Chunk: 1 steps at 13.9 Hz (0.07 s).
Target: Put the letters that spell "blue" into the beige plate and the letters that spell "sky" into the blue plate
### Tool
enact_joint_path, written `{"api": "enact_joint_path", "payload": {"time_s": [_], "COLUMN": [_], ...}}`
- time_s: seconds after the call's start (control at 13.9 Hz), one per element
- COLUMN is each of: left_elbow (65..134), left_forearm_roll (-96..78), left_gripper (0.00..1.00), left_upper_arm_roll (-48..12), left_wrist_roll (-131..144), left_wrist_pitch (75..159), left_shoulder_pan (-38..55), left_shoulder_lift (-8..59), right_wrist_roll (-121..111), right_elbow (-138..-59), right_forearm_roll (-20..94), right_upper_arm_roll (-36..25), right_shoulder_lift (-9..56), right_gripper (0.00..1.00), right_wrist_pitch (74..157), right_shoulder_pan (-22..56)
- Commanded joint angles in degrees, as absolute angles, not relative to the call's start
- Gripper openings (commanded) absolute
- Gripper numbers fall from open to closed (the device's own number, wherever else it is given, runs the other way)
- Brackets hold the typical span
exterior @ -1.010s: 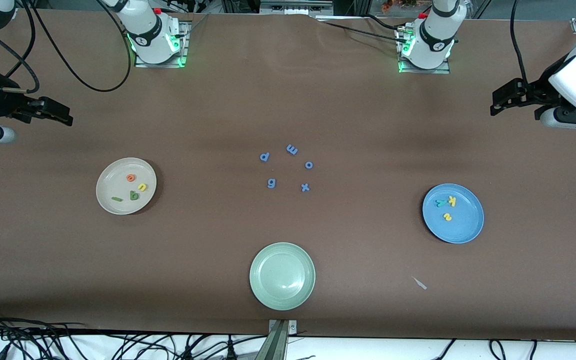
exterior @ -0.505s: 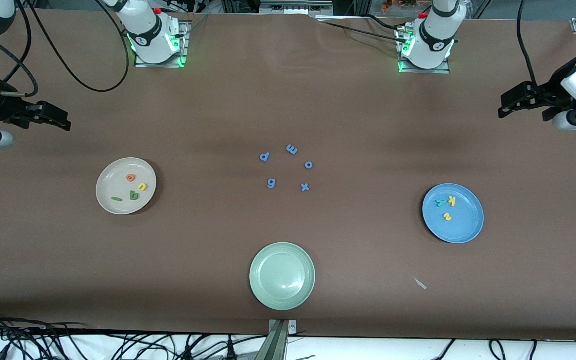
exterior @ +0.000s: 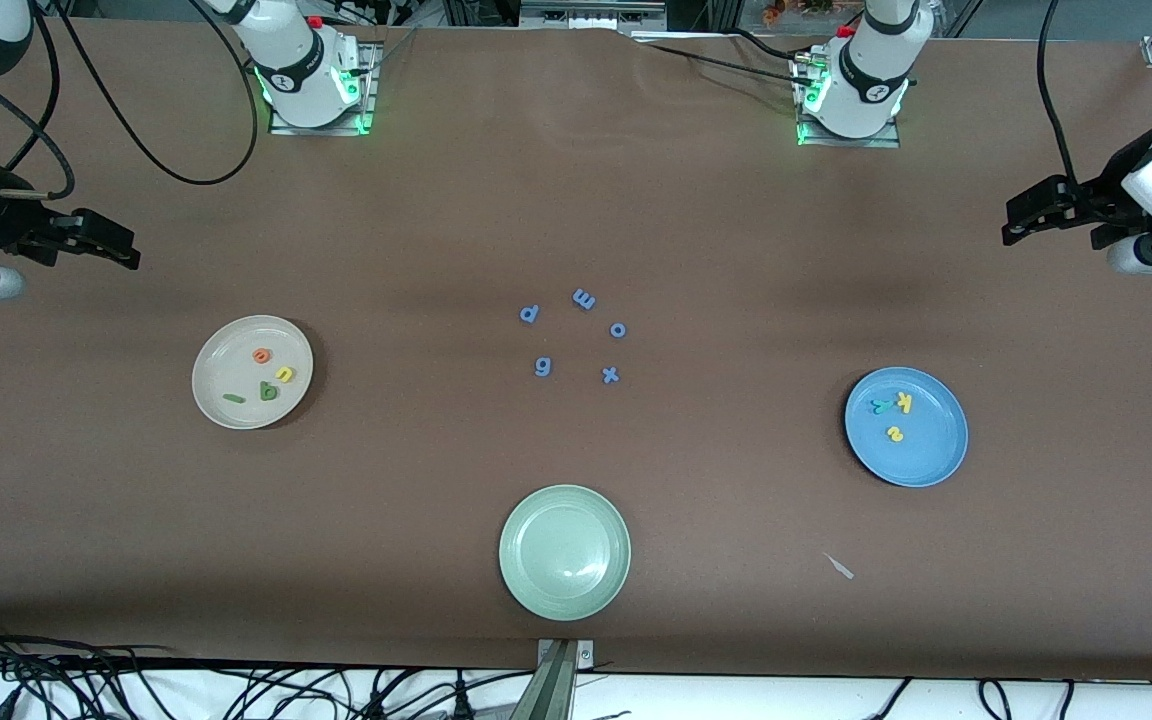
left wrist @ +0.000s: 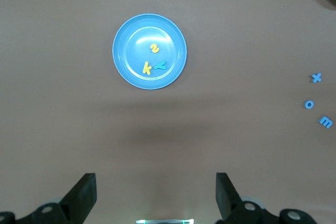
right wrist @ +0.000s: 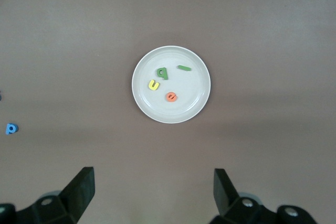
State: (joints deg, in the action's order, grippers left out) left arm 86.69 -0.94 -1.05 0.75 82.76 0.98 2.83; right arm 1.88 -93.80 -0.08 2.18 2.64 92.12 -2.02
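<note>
Beige plate (exterior: 252,372): on the table (exterior: 576,200) toward the right arm's end — holds the orange e (exterior: 261,355), yellow u (exterior: 284,374), dark green b (exterior: 268,391) and green l (exterior: 233,398), each apart from the others.
Blue plate (exterior: 906,427): toward the left arm's end — holds the teal y (exterior: 879,405) close beside the yellow k (exterior: 903,402), and the yellow s (exterior: 895,434) nearer the front camera.
Blue letters (exterior: 576,335): p, m, o, g, x loose on the table between the two plates.
Pale green plate (exterior: 564,552): nearest the front camera.
Left claw (exterior: 1021,215): spread wide, holding nothing, raised at its end of the table.
Right claw (exterior: 114,243): spread wide, holding nothing, raised at its own end.
</note>
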Motion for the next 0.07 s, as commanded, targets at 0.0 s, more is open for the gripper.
{"api": "enact_joint_path", "payload": {"time_s": [0.0], "left_elbow": [84.8], "left_forearm_roll": [0.4], "left_gripper": [1.0], "left_upper_arm_roll": [-1.4], "left_wrist_roll": [0.4], "left_wrist_pitch": [82.4], "left_shoulder_pan": [0.7], "left_shoulder_lift": [3.9], "right_wrist_roll": [1.9], "right_elbow": [-93.1], "right_forearm_roll": [-0.4], "right_upper_arm_roll": [3.1], "right_shoulder_lift": [2.8], "right_gripper": [1.0], "right_wrist_pitch": [92.2], "right_shoulder_pan": [-2.6]}}
